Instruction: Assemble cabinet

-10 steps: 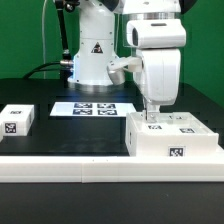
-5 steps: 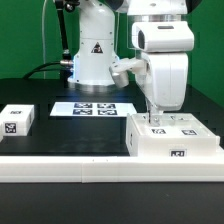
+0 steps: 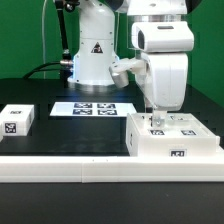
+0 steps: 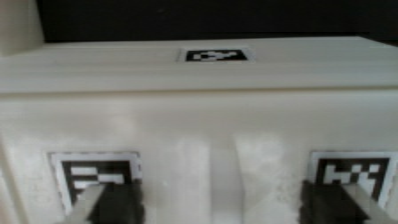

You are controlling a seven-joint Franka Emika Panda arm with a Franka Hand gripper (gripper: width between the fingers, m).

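The white cabinet body (image 3: 176, 146) stands at the exterior view's right, with tags on its top and front. My gripper (image 3: 154, 122) points straight down onto its top, at the side toward the exterior view's left. In the wrist view the cabinet's top (image 4: 196, 110) fills the lower part of the picture. My gripper (image 4: 231, 206) has its jaws part open, and each dark fingertip (image 4: 111, 206) lies over a tag with bare white surface between them. I hold nothing. A small white tagged cabinet panel (image 3: 17, 121) lies at the exterior view's far left.
The marker board (image 3: 93, 108) lies flat at the back middle, in front of the robot base (image 3: 90, 55). A long low white border rail (image 3: 70, 170) runs along the table's front edge. The black tabletop (image 3: 80, 135) lies between the panel and the cabinet.
My arm shifted slightly toward the exterior view's right a second ago, then stayed still. The fingers remain at the cabinet's top. The cabinet has hardly moved.
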